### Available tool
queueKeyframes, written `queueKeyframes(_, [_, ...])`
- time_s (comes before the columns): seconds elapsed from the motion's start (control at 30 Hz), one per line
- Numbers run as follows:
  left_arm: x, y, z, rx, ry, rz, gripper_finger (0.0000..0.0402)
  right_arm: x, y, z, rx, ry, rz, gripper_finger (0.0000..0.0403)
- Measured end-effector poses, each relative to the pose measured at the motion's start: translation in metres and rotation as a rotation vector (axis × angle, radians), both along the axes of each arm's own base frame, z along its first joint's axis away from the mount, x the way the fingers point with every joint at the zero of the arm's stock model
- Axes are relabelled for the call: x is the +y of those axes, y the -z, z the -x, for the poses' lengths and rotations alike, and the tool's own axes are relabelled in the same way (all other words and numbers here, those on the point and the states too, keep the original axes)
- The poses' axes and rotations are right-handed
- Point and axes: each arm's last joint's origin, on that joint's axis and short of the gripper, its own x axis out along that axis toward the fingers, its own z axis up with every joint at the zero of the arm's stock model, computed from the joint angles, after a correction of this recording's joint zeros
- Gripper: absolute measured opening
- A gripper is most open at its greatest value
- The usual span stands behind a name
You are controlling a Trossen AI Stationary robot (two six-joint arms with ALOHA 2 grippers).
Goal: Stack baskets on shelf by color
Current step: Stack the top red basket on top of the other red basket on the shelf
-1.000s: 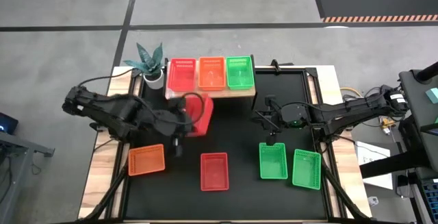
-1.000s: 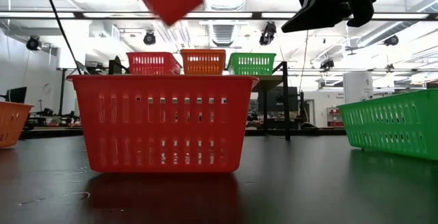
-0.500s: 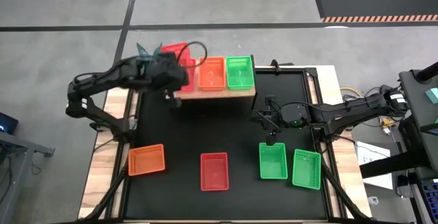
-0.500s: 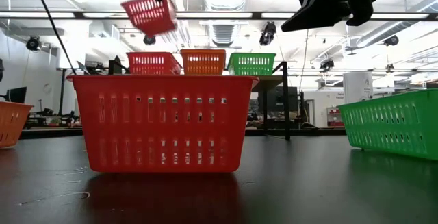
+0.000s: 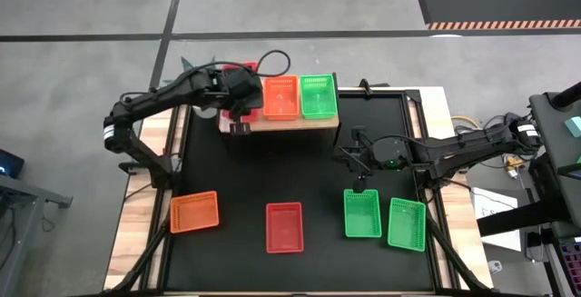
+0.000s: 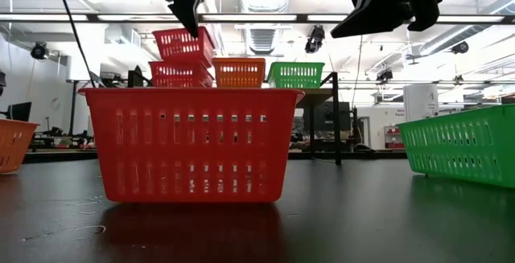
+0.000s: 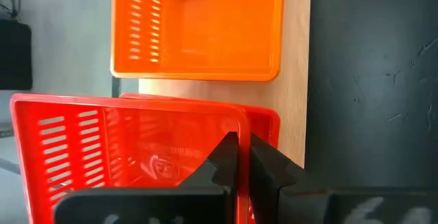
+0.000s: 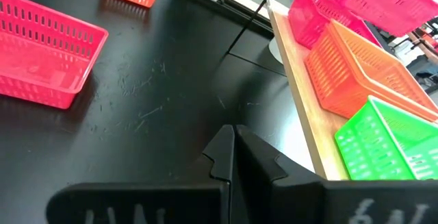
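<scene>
We hold a red basket (image 6: 185,43) in the left end effector (image 5: 238,97), fingers pinching its rim, tilted directly above the red basket on the shelf (image 5: 313,124). It must level and drop straight down. The right end effector (image 5: 356,158) hangs pinched shut, empty, over the desk (image 5: 318,165).

Eight shallow rectangular plastic mesh baskets are counted in all.

Three are red: one held tilted in the air (image 6: 184,43), one on the light wooden shelf (image 5: 283,125) beneath it (image 6: 180,74), one on the black worktop (image 5: 283,226).

Two are orange: one on the shelf (image 5: 280,97), one on the worktop (image 5: 194,212).

Three are green: one on the shelf (image 5: 318,96), two side by side on the worktop (image 5: 362,213) (image 5: 407,222).

Two dark arms are seen, one claw on each.
</scene>
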Motion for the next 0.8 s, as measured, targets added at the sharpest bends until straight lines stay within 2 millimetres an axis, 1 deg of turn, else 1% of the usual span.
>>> queueKeyframes(0.2, [0.002, 0.008, -0.006, 0.037, 0.002, 0.012, 0.0, 0.0, 0.001, 0.0, 0.003, 0.0, 0.0, 0.0009])
queueKeyframes(0.63, [0.003, 0.009, -0.006, 0.048, -0.001, 0.02, 0.0, 0.0, 0.001, 0.0, 0.004, 0.004, -0.008, 0.0009])
queueKeyframes(0.8, [0.004, 0.013, -0.006, 0.054, -0.006, 0.036, 0.0, 0.0, 0.002, 0.001, 0.009, 0.005, -0.008, 0.0009])
